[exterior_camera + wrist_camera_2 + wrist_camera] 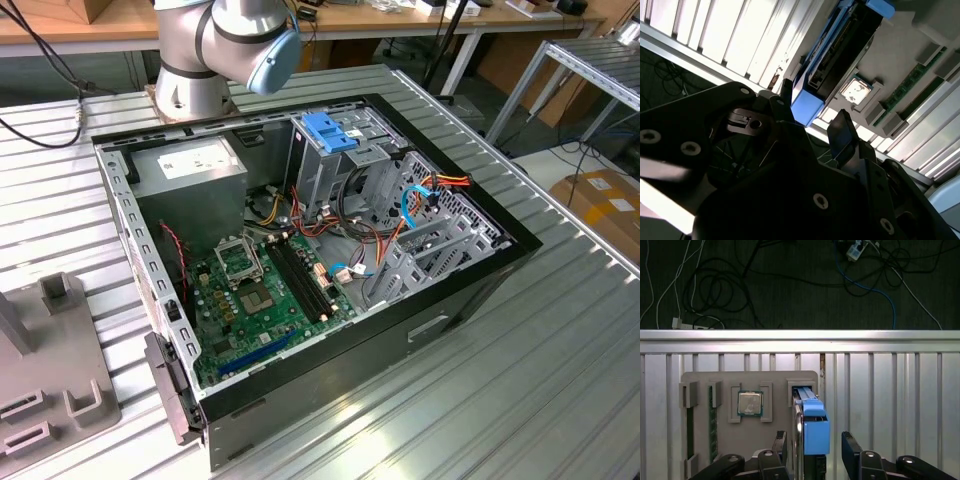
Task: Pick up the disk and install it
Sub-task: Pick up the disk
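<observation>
The disk (pixel 811 432) stands on edge in a slot of a grey fixture plate (pixel 775 385), dark with blue plastic rails. In the second wrist view the disk (pixel 840 55) shows its blue end toward me. My gripper (pixel 815 449) hangs just over it, open, with one dark finger (pixel 781 444) on each side of the disk and a small gap to each. The same straddle shows for the gripper (pixel 815 117) in the second wrist view. The open computer case (pixel 470 270) lies on the table in the exterior view, with a blue-topped drive cage (pixel 330 130) at its back.
A processor chip (pixel 750 403) and memory sticks (pixel 713 425) sit in other pockets of the fixture plate. The table edge (pixel 800 340) runs just beyond it, with cables on the floor. Inside the case are a power-supply box (pixel 190 165), motherboard (pixel 265 285) and loose wires (pixel 440 185).
</observation>
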`<action>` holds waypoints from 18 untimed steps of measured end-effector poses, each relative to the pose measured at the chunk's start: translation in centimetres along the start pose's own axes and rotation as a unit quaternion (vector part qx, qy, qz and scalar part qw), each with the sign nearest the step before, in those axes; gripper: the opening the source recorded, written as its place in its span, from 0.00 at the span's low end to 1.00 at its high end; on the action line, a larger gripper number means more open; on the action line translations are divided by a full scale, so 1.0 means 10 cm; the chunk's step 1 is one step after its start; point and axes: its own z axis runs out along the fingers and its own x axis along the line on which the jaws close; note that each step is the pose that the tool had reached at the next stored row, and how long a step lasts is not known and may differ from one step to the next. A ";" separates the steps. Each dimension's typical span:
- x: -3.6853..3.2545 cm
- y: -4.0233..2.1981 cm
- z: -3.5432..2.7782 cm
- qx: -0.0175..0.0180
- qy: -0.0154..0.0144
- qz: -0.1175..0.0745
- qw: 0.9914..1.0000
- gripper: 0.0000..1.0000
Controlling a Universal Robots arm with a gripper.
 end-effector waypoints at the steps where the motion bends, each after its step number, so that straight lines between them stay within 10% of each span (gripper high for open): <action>1: 0.000 0.000 0.003 0.000 0.000 0.000 1.000 0.55; 12: 0.000 0.000 0.005 0.000 0.000 0.000 1.000 0.55; 18: 0.005 -0.002 0.141 0.000 0.000 0.000 1.000 0.55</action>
